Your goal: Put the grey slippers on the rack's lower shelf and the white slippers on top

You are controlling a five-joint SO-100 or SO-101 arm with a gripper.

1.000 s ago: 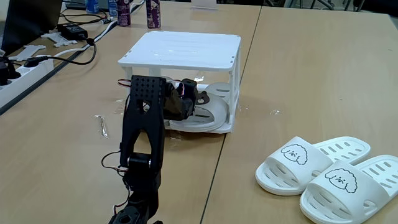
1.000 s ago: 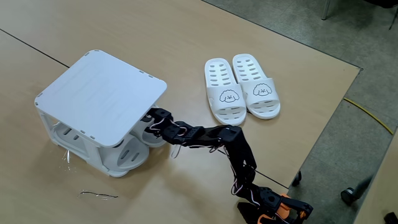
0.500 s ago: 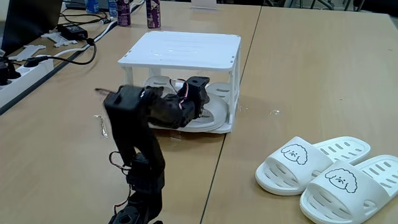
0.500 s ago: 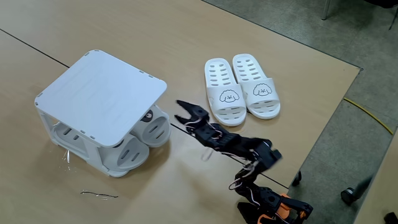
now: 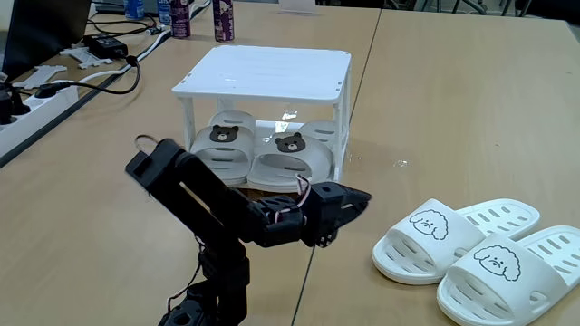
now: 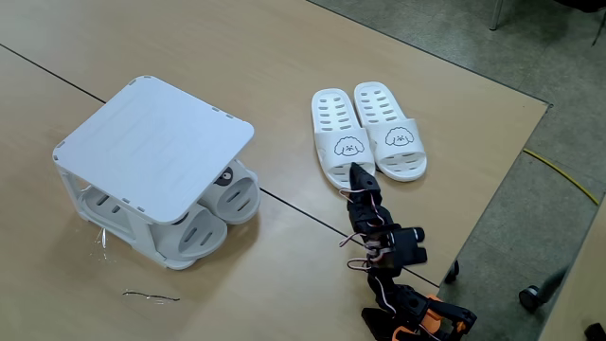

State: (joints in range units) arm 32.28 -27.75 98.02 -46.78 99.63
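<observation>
- Grey slippers (image 5: 258,154) sit side by side on the lower shelf (image 5: 322,186) of the rack (image 5: 263,86); we see the bear faces on both straps, facing the camera in one fixed view, and toes poking out past the rack's edge in the other fixed view (image 6: 222,204).
- We note the top (image 6: 151,147) of the rack carries nothing.
- White slippers (image 5: 476,249) lie on the wooden table (image 5: 453,109), well apart from the rack, as a neat pair, touching along their inner sides; dog faces are legible in both fixed views (image 6: 369,133).
- We log the gripper (image 5: 361,197) low over the table between rack and white pair, pointing toward the white slippers; in a fixed view (image 6: 356,171) its tip lies just beside the toe end of the nearer white slipper.
- Jaws look drawn together or nearly so, with nothing held; we cannot tell the exact gap, since the tip is dark and small in both views.
- We record the black arm (image 5: 195,195) folded low, elbow raised on the left of that fixed view.
- Background: cables and a power strip (image 5: 32,100) along the far left table edge, bottles (image 5: 222,20) behind the rack, a thin bent wire (image 6: 150,296) on the table near the rack.
</observation>
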